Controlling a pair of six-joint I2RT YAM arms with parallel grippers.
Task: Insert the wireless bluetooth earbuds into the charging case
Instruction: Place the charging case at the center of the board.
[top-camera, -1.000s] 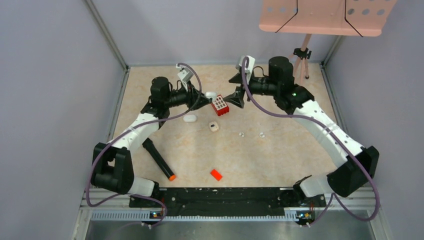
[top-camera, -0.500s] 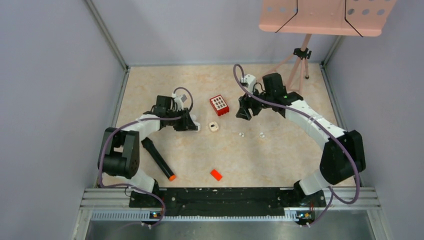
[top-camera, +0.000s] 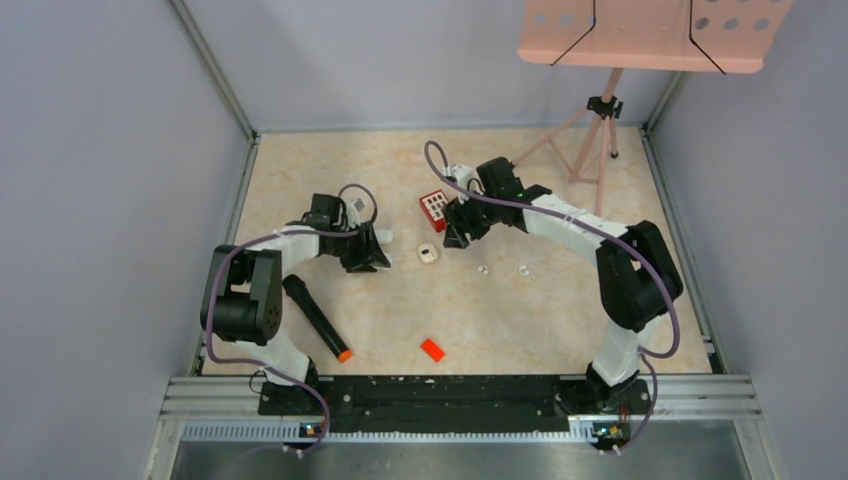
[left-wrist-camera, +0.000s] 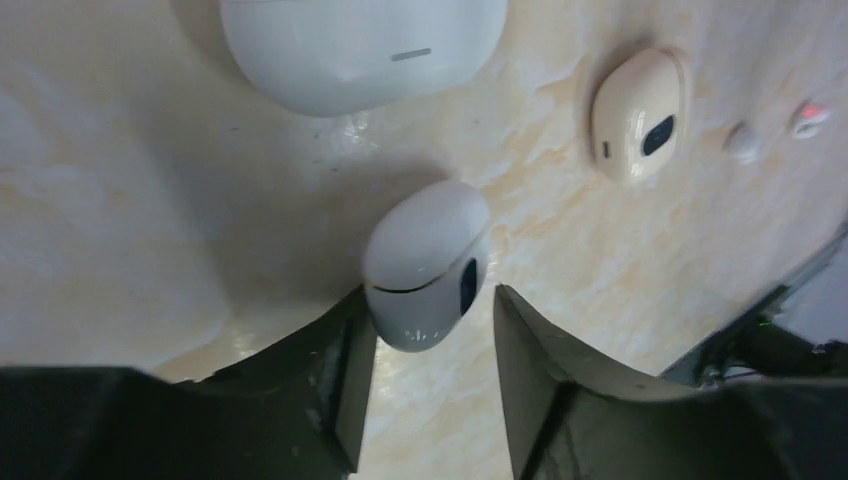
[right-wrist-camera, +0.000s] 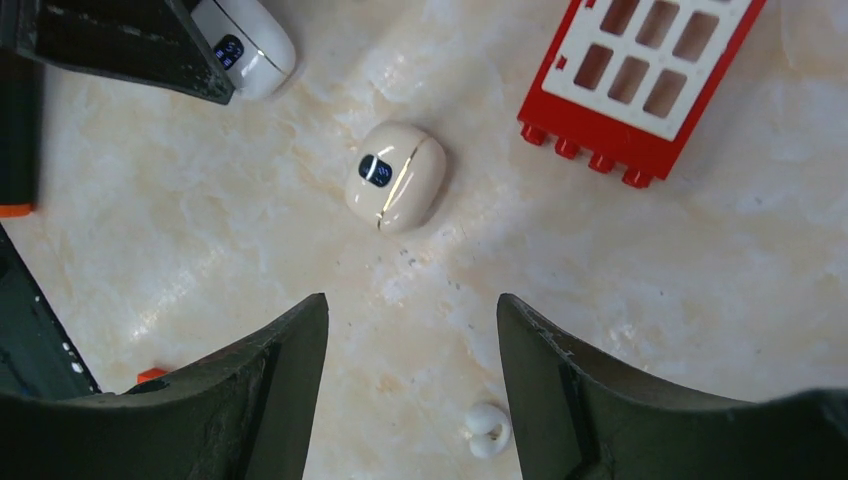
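Observation:
A small white charging case with a dark display lies between the fingers of my open left gripper. It touches the left finger and stands clear of the right one. A larger white case lies just beyond it. The cream case sits ahead of my open right gripper, whose jaws hold nothing. One white earbud lies on the table by the right finger. From above, two earbuds lie right of the cream case, with the left gripper and right gripper on either side.
A red block with white windows stands just behind the right gripper. A black microphone and an orange-red chip lie nearer the front. A pink tripod stands at the back right, and grey walls enclose the table.
My left arm came back from the red block, lowered to the table, and its jaws parted off the small white case. My right arm came down toward the cream case.

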